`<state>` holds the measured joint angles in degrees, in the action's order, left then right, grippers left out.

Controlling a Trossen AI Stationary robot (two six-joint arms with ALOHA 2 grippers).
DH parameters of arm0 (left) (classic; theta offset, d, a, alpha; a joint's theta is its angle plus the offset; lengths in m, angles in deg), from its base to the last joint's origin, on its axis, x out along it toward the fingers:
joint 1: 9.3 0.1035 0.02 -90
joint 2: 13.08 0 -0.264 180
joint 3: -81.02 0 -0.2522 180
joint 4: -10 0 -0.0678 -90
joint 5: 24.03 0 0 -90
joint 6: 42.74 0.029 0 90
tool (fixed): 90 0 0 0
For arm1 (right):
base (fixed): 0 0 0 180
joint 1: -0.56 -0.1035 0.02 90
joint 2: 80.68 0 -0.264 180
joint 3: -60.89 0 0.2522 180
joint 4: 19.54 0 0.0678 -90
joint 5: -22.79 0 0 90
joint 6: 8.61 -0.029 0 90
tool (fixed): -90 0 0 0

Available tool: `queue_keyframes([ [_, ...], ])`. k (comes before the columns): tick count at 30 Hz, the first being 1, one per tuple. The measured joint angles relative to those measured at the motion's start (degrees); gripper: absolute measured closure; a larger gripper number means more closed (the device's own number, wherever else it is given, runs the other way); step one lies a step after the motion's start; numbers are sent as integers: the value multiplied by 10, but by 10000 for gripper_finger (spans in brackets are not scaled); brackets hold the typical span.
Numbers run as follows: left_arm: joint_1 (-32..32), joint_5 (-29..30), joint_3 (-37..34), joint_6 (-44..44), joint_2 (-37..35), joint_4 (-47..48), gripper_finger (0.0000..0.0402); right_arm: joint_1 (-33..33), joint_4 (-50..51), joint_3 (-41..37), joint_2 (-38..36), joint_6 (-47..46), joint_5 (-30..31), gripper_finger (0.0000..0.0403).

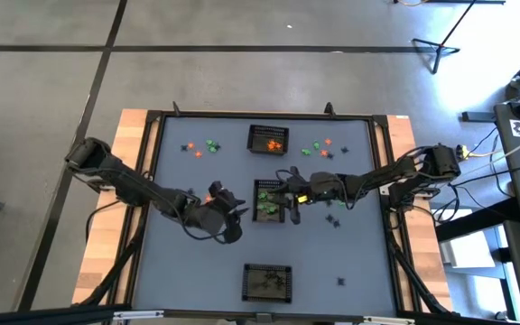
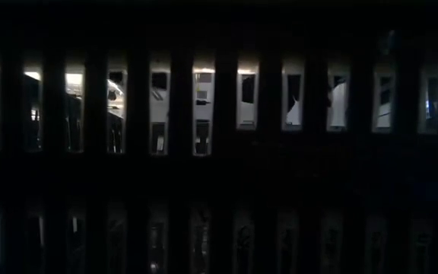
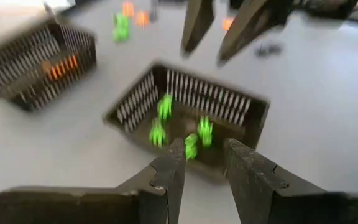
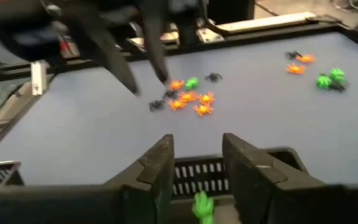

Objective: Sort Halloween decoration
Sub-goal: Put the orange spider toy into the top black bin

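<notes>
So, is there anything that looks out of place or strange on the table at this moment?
Nothing looks damaged or spilled. The three mesh baskets stand upright, each holding one colour. Loose trinkets lie scattered, unsorted. Only the low view is odd: dark bars block almost everything.

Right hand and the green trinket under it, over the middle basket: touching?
Apart. The right wrist view shows the right hand open above the middle basket, with the green trinket below its fingertips and a clear gap on both sides.
</notes>
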<state>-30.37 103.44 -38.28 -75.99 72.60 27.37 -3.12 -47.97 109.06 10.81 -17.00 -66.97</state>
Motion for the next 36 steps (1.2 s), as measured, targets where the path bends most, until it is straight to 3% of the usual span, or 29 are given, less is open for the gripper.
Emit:
queue_keyframes([
  [8,96,-160,0,-103,-3,233,294,0,4,0,0,2,-38,268],
  [15,161,-246,0,-100,-3,341,294,0,3,0,0,2,-59,269],
  [21,186,-281,0,-68,-3,349,294,0,3,0,0,9,-63,269],
  [28,196,-267,0,-66,-3,348,294,0,3,0,0,10,-63,269],
  [36,205,-294,0,-27,-3,347,294,0,2,0,0,14,-63,269],
])
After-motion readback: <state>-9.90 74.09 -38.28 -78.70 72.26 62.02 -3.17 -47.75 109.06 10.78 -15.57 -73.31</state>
